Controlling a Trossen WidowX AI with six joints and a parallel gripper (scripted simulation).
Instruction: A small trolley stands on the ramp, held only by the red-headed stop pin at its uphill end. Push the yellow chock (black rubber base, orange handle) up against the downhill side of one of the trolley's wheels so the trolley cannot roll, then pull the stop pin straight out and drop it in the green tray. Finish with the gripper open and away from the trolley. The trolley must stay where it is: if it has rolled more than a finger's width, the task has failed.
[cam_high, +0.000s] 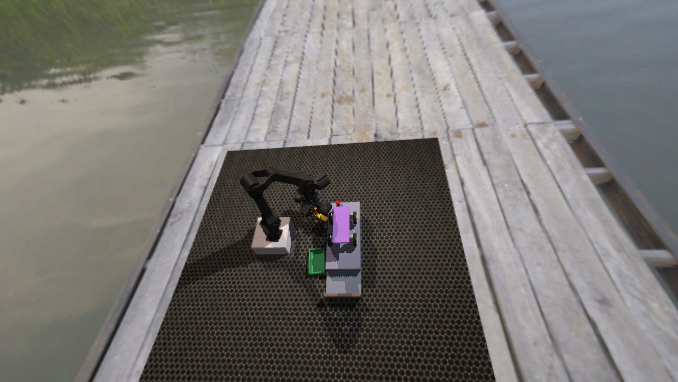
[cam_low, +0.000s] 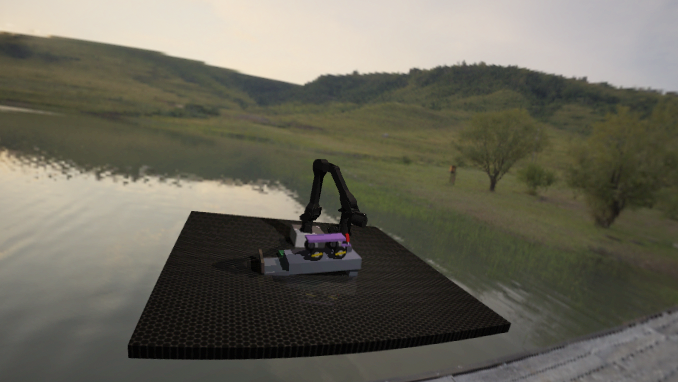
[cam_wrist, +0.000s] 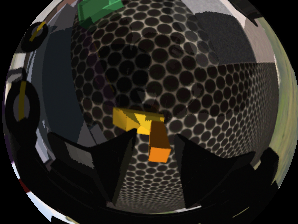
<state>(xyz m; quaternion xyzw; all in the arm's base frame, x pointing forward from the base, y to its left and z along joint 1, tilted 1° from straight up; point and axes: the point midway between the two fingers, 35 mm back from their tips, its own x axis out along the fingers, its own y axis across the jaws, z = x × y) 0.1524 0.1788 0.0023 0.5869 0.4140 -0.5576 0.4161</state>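
Observation:
The purple trolley (cam_high: 341, 225) (cam_low: 325, 238) stands on the grey ramp (cam_high: 350, 261) (cam_low: 325, 266). The red-headed stop pin (cam_high: 338, 203) (cam_low: 348, 238) is upright at its uphill end. The yellow chock (cam_high: 322, 217) (cam_wrist: 131, 120), with its orange handle (cam_wrist: 159, 154), is on the mat beside the ramp, on the arm's side. My gripper (cam_wrist: 156, 135) is partly open and low over the chock, with one finger on each side of the handle and gaps between. Its fingertips are hidden in the exterior view, and the chock's black base cannot be made out.
The green tray (cam_high: 317, 261) (cam_low: 281, 254) (cam_wrist: 100, 10) sits beside the ramp, downhill of the chock. The arm's white base block (cam_high: 270, 245) stands to the left in the top view. Two trolley wheels (cam_wrist: 22, 101) (cam_wrist: 34, 36) show close at the wrist view's left edge.

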